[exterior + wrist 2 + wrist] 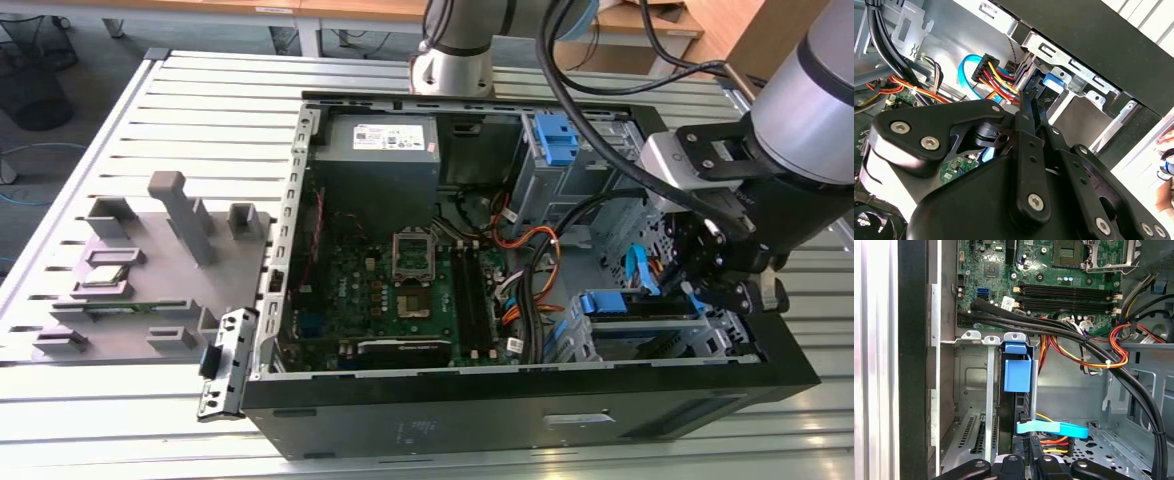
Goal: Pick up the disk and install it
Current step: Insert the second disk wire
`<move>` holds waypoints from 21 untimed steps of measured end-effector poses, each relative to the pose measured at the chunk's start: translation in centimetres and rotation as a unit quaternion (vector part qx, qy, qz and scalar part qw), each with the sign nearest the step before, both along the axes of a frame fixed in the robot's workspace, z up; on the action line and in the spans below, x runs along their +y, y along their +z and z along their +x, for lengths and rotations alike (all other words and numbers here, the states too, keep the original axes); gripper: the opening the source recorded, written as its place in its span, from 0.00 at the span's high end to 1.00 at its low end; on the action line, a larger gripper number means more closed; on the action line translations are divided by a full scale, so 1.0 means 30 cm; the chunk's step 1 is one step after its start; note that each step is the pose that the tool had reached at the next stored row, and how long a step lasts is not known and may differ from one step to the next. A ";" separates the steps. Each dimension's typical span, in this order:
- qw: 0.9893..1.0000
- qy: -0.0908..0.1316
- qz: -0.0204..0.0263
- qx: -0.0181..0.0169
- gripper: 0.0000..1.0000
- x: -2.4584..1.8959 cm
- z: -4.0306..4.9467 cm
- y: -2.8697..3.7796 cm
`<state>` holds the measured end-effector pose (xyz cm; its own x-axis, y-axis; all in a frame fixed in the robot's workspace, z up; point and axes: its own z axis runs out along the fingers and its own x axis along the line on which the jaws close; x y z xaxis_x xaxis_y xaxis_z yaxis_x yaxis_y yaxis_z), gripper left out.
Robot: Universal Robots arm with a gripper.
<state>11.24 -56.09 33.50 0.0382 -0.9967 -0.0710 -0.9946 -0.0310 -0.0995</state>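
Just ahead of the pincer (1026, 460), whose narrow fingers (1030, 107) look pressed together against its rear edge, the disk (1017, 371) stands edgewise in the drive cage (971, 375), apparently so it slides home.

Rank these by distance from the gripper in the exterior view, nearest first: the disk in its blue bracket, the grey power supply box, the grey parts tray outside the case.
1. The disk, just beside the gripper, in the case's bay.
2. The grey power supply box, at the case's far corner.
3. The grey parts tray, outside the case, at the exterior view's left.
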 end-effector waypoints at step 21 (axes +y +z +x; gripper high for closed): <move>1.000 0.000 0.000 0.000 0.83 -0.001 0.000 -0.009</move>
<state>11.25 -56.12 33.22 0.0382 -0.9968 -0.0709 -0.9946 -0.0310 -0.0995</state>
